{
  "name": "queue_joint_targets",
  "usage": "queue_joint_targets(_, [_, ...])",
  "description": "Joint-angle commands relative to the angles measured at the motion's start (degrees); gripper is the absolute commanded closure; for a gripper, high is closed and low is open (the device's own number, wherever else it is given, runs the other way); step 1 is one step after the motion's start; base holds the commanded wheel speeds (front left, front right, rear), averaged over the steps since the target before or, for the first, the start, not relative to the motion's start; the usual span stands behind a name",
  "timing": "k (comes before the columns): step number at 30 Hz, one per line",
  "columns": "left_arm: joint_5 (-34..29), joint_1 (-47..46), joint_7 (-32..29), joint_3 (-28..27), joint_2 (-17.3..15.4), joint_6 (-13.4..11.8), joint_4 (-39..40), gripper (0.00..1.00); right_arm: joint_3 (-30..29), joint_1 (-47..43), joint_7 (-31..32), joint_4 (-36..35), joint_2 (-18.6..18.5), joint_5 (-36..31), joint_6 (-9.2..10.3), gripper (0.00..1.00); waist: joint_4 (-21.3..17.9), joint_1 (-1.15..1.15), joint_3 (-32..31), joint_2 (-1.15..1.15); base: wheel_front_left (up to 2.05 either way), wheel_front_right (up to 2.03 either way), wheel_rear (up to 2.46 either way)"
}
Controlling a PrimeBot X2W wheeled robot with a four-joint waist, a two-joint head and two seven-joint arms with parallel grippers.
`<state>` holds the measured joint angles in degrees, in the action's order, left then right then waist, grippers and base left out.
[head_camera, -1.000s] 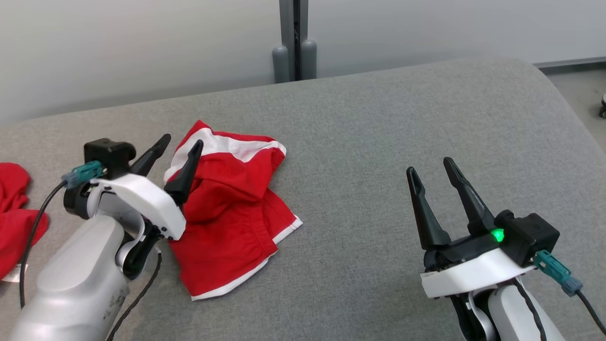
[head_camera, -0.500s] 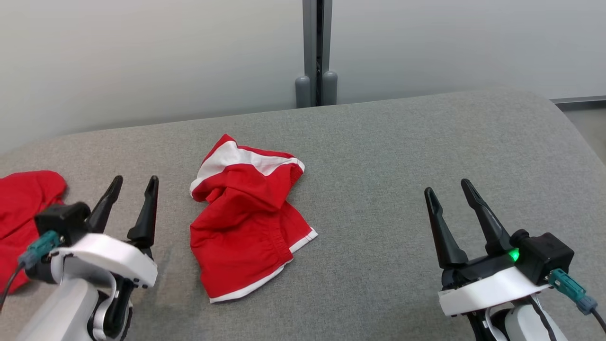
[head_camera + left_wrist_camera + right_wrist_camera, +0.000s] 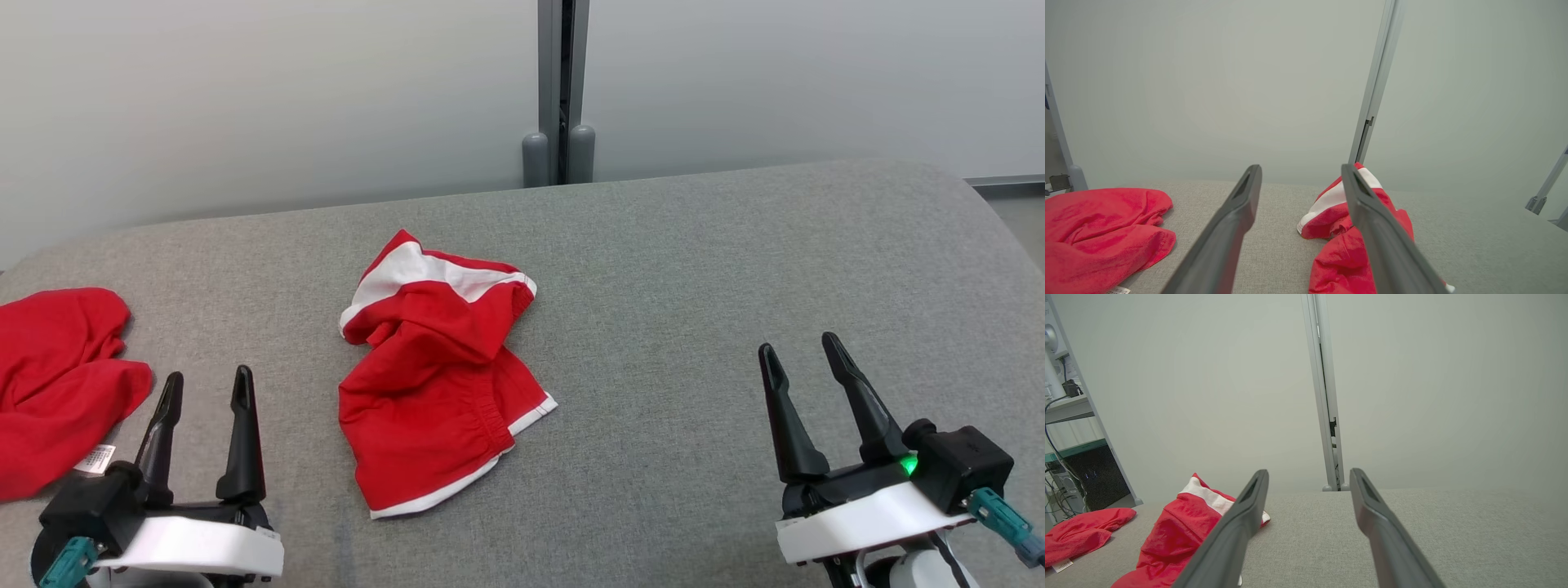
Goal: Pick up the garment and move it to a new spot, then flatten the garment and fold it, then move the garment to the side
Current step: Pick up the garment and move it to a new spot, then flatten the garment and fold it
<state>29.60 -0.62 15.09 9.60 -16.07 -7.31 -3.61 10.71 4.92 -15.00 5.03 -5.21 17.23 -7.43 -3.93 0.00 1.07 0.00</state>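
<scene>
Centre-left on couch point(image 3: 694, 269): crumpled red shorts point(image 3: 441, 392). Lower left, left gripper point(image 3: 208, 376); lower right, right gripper point(image 3: 798, 343); both spread wide, holding nothing.

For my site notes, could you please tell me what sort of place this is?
Probably a lab or office test bay: pale partition panels joined by a metal post, a grey upholstered surface, and a cabled equipment rack.

Left end effector point(image 3: 208, 377) and right end effector point(image 3: 798, 345) hover well above the couch, both spread wide and empty.
</scene>
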Motion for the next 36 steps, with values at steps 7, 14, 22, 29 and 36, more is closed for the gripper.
queue_joint_targets(7, [-6.2, 2.3, 0.1, -5.2, 5.4, 4.5, -0.2, 0.00, -0.1, -0.3, -0.3, 0.2, 0.3, -0.5, -0.11, 0.00, 0.4, 0.00, 0.1, 0.00, 0.00, 0.00, 0.00])
queue_joint_targets(14, [-9.3, 1.8, 0.1, -8.5, 8.5, 8.0, -1.6, 0.00, 0.0, 0.0, -0.3, 0.4, 0.1, -0.4, -0.11, 0.00, 0.8, 0.00, -0.3, 0.00, 0.00, 0.00, 0.00])
queue_joint_targets(22, [-11.6, 1.5, 0.1, -10.9, 10.7, 10.6, -2.6, 0.00, 1.0, 0.3, -0.3, 0.8, 0.0, 0.0, -0.11, 0.00, 1.4, 0.00, -0.5, 0.00, 0.00, 0.00, 0.00])
queue_joint_targets(29, [-12.5, 0.7, 0.1, -11.3, 12.0, 12.1, -3.7, 0.00, 8.0, 3.4, -0.3, 6.3, -0.8, 2.3, -0.11, 0.00, 4.9, 0.00, -0.4, 0.00, 0.00, 0.00, 0.00])
queue_joint_targets(36, [-12.4, -0.2, 0.1, -11.1, 12.6, 12.9, -5.2, 0.00, 19.7, 11.0, 3.3, 19.7, -2.8, 8.7, -0.11, 0.00, 10.8, 0.00, 0.1, 0.00, 0.00, 0.00, 0.00])
